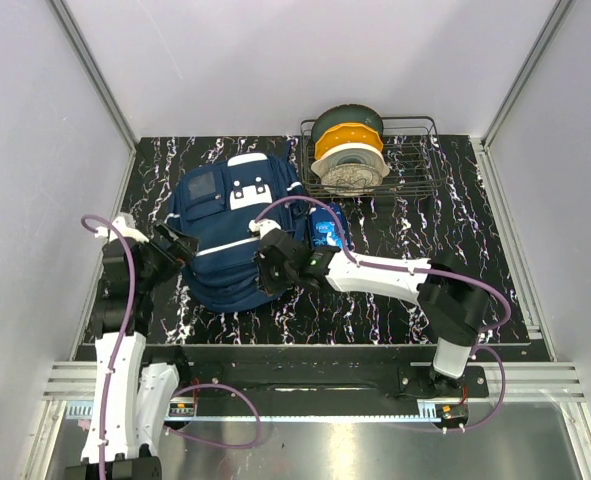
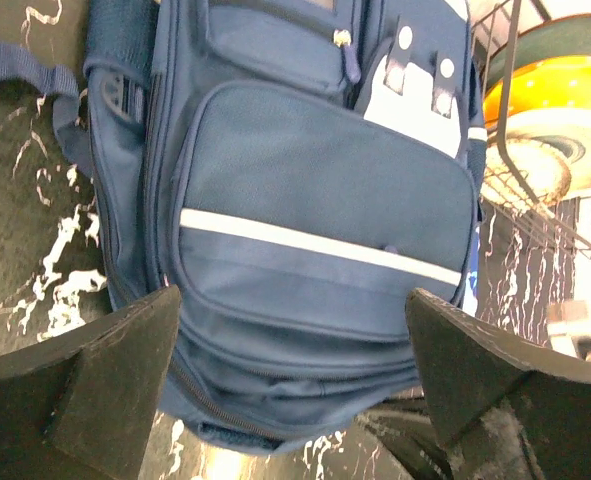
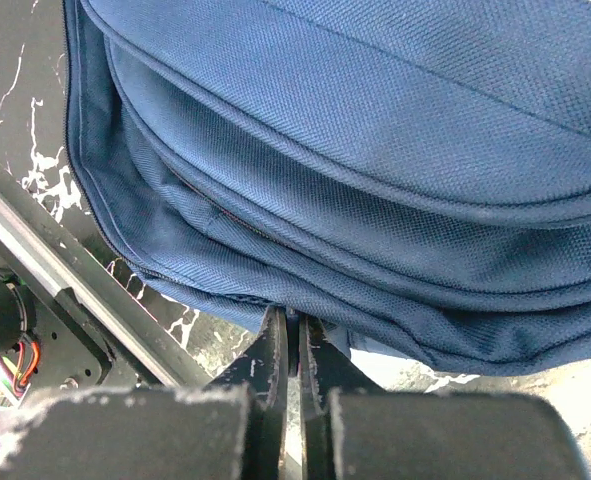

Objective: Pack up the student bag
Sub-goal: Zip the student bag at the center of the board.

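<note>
As seen from the top camera, the black white-veined table [image 1: 425, 230] carries everything. Entries run left to right.

- Left gripper [image 1: 178, 243]: near the table's left edge, just beside the left side of the student bag [image 1: 225, 225]. Jaws stand wide apart. In the left wrist view both dark fingers [image 2: 105, 370] frame the bag's front pocket and white stripe, with nothing between them. Contact with the fabric: cannot tell.
- Student bag: navy, lying flat with its front up, on the left half of the table between the left edge and the centre. Its white patches face the far edge and its rounded end faces the near edge.
- Right gripper [image 1: 268, 270]: at the bag's near right edge. Jaws are pressed together. In the right wrist view the fingertips [image 3: 275, 350] meet the lowest seam of the bag. Whether any fabric is pinched: cannot tell.
- Small bright-blue patterned pouch [image 1: 325, 230]: touching the bag's right side, partly covered by the right arm.
- Wire basket [image 1: 422, 150]: at the far edge, right of centre, apart from the bag. It holds plates on edge: dark green plate [image 1: 347, 118] farthest, orange plate [image 1: 347, 138] in the middle, white plate [image 1: 350, 165] nearest.
</note>
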Controlling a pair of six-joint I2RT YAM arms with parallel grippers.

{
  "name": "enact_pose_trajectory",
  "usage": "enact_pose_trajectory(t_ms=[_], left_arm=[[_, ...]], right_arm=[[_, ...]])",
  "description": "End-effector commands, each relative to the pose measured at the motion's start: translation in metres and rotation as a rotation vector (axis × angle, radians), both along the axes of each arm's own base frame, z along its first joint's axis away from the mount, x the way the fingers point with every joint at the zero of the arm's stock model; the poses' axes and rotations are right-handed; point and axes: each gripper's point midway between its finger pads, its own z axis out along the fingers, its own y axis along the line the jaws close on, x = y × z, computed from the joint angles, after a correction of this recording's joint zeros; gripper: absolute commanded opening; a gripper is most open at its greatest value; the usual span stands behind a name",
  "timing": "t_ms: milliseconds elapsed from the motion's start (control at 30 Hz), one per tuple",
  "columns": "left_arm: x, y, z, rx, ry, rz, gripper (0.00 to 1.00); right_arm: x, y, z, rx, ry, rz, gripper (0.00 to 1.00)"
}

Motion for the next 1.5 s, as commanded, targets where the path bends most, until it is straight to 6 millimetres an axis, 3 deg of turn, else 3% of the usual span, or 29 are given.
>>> enact_pose_trajectory(t_ms=[0,33,100,233,300,567,667,867,967,1100,1133,1200,1233,1367,1400,1467], left_arm=[[-0.024,-0.012,-0.024,-0.080,0.079,-0.012,0.99],[-0.026,-0.020,-0.032,-0.120,0.085,-0.040,0.99],[-0.026,-0.037,-0.027,-0.203,0.047,-0.104,0.99],[-0.037,-0.046,-0.057,-0.263,0.117,-0.120,0.99],[-0.041,-0.054,-0.058,-0.309,0.111,-0.143,0.99],[-0.062,-0.058,-0.074,-0.339,0.178,-0.116,0.93],[-0.058,-0.054,-0.078,-0.326,0.189,-0.088,0.93],[-0.043,-0.066,-0.090,-0.355,0.189,-0.122,0.89],[-0.036,-0.072,-0.099,-0.355,0.189,-0.131,0.79],[-0.031,-0.073,-0.113,-0.341,0.206,-0.134,0.52],[-0.028,-0.074,-0.111,-0.337,0.190,-0.144,0.36],[-0.025,-0.075,-0.111,-0.339,0.175,-0.155,0.23],[-0.024,-0.074,-0.111,-0.336,0.173,-0.150,0.01],[-0.020,-0.062,-0.102,-0.274,0.169,-0.103,0.00],[-0.014,-0.056,-0.090,-0.243,0.141,-0.077,0.00],[-0.018,-0.044,-0.084,-0.192,0.150,-0.039,0.00]], right_arm=[[0.023,0.018,0.032,0.081,-0.058,-0.001,0.00],[0.025,0.018,0.033,0.082,-0.062,-0.002,0.00],[0.024,0.017,0.032,0.074,-0.057,0.000,0.00],[0.024,0.015,0.029,0.062,-0.053,0.006,0.00],[0.025,0.015,0.027,0.061,-0.049,0.005,0.00],[0.026,0.017,0.029,0.066,-0.053,-0.002,0.00],[0.026,0.017,0.030,0.072,-0.051,0.001,0.00],[0.022,0.015,0.040,0.109,-0.064,0.005,0.00],[0.014,0.015,0.046,0.139,-0.056,0.037,0.00],[0.011,0.006,0.047,0.132,-0.067,0.036,0.00],[0.012,0.002,0.049,0.125,-0.079,0.031,0.00],[0.014,-0.007,0.044,0.094,-0.090,0.007,0.00],[0.015,-0.009,0.047,0.092,-0.098,0.005,0.00],[0.023,-0.026,0.045,0.050,-0.122,-0.037,0.00],[0.026,-0.032,0.042,0.040,-0.119,-0.052,0.00],[0.031,-0.039,0.044,0.041,-0.125,-0.074,0.00]])
